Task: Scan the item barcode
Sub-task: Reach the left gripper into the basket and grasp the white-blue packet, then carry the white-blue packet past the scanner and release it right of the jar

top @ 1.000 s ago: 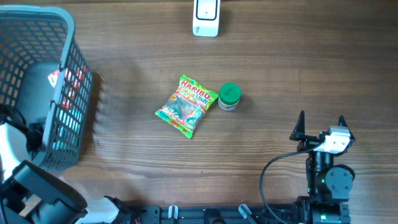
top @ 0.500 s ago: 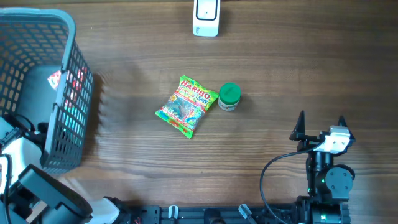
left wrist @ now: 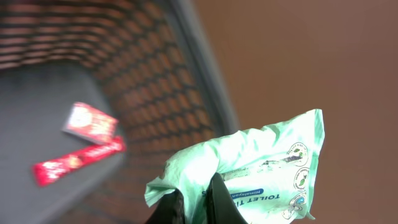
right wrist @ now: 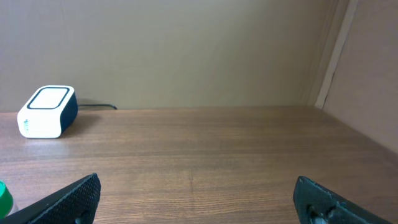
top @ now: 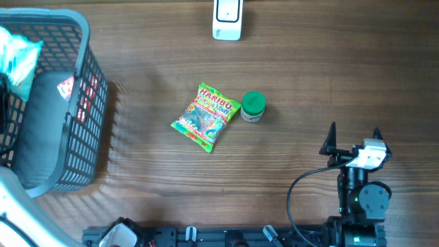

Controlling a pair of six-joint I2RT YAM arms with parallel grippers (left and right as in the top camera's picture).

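My left gripper [left wrist: 198,190] is shut on a pale green pack of toilet tissue wipes [left wrist: 261,162], pinching its crumpled left edge. The pack hangs above the grey mesh basket [top: 86,137] at the table's far left, and shows in the overhead view as a green pack [top: 19,58]. The white barcode scanner [top: 227,19] stands at the back edge, also visible as a scanner [right wrist: 46,111] from the right wrist. My right gripper [top: 354,130] rests open near the front right, with bare wood between its fingertips [right wrist: 71,196].
A Haribo bag [top: 204,115] and a green-capped jar [top: 252,106] lie mid-table. Two red packets [left wrist: 90,121] sit on the basket floor. A wall runs behind the scanner.
The left gripper went from open to shut and has come up with the green pack, which now shows above the basket. The basket shifted slightly right. The right arm stayed still.
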